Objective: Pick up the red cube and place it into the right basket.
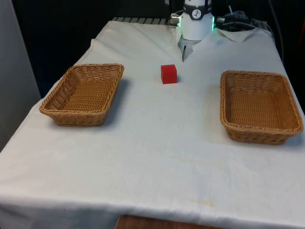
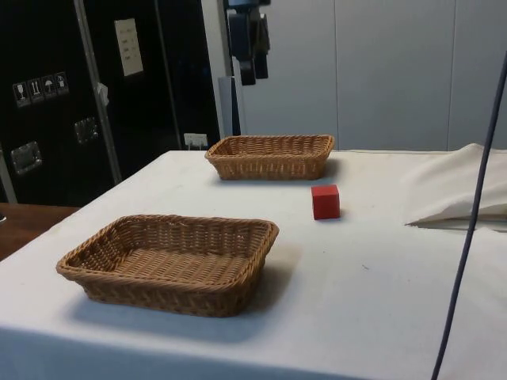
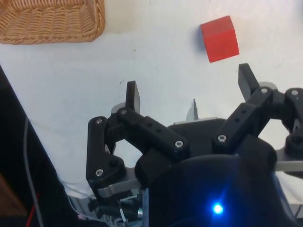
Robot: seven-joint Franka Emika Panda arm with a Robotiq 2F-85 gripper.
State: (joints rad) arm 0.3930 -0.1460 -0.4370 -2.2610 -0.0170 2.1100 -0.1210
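Observation:
The red cube [image 1: 168, 74] rests on the white cloth between two wicker baskets, nearer the table's far end; it appears again in the side view [image 2: 325, 201] and the wrist view [image 3: 219, 39]. The right basket [image 1: 260, 106] stands empty at the front view's right and is the near one in the side view [image 2: 170, 261]. My black gripper [image 2: 253, 77] hangs high above the table. In the wrist view the gripper [image 3: 190, 90] is open with nothing between its fingers [image 3: 134, 97], and the cube lies beyond them, apart.
The left basket [image 1: 83, 93], also empty, stands at the front view's left and is the far one in the side view [image 2: 272, 156]. A basket corner [image 3: 52, 21] shows in the wrist view. A cable [image 2: 474, 206] hangs near the rumpled cloth at the robot's end.

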